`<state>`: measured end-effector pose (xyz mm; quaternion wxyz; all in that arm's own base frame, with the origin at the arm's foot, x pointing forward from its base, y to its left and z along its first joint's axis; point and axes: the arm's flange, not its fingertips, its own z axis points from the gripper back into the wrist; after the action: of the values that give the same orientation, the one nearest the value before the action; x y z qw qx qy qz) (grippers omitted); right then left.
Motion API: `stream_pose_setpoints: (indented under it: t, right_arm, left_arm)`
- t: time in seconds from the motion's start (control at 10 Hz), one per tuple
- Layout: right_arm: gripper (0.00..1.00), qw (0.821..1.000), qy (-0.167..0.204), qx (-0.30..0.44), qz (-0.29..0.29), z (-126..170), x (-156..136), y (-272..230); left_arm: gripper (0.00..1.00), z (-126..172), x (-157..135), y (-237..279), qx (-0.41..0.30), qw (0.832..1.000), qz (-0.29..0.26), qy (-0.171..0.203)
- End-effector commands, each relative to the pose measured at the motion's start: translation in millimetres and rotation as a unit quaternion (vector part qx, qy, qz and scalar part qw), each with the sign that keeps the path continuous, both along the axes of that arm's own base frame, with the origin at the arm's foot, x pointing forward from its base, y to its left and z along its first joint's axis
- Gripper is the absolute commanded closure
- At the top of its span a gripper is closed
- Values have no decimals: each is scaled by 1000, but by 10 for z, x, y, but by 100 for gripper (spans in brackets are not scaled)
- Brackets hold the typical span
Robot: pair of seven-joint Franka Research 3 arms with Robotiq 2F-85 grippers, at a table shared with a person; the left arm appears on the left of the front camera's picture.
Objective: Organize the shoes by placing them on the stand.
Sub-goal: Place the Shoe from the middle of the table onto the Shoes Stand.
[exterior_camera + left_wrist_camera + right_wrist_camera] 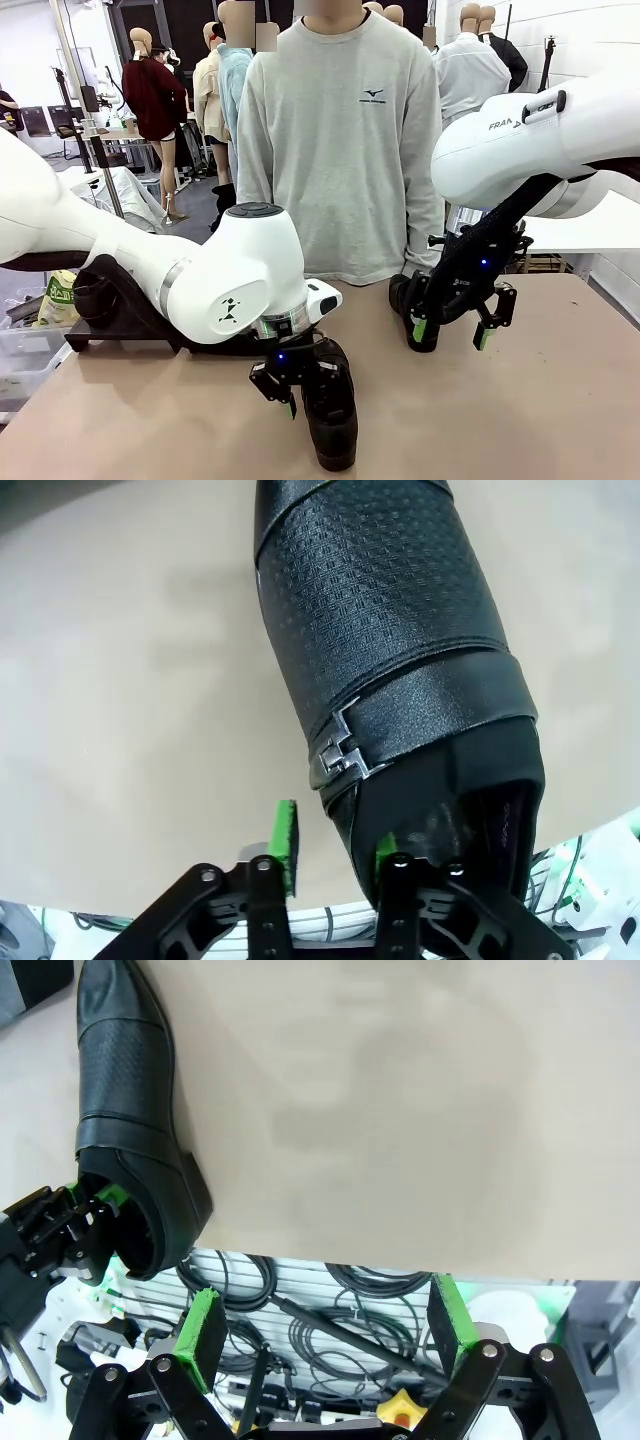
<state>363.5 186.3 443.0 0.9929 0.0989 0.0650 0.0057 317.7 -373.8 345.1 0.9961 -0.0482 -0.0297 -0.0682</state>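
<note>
Left wrist view has the left gripper (335, 845) astride the side wall of a black shoe (380, 630) at its opening. One green pad sits inside the shoe and the other outside, with a sliver of table (120, 680) between it and the leather, so the jaws stand partly closed, not pinching. A silver buckle (338, 755) sits on the shoe's strap; faint print inside is unreadable. From the front, this shoe lies right of the stand (130, 318), heel toward the camera. Farther right of the stand, the right gripper (452, 333) hangs spread and empty just before a second shoe (402, 295). The right arm (520, 140) reads "FRA"; the person's grey sweatshirt (340, 150) bears a small chest logo, its wording illegible.
</note>
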Motion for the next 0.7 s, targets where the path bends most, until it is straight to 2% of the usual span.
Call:
stream_pose_setpoints:
  t: [0.0, 0.4, 0.5, 0.6]
  right_arm:
    - [0, 1000, 0, -9, 10, 29, 41, -10]
    - [0, 1000, 0, -9, 10, 29, 41, -10]
    - [0, 1000, 0, -9, 10, 29, 41, -10]
    - [0, 1000, 0, -9, 10, 29, 41, -10]
  left_arm:
    - [100, -18, 18, 10, -7, 1000, -4, 8]
    - [100, -41, 26, -19, -9, 1000, -7, 27]
    - [100, 52, -4, -20, -28, 999, -16, 25]
    - [100, 324, -84, 30, -41, 999, -31, 5]
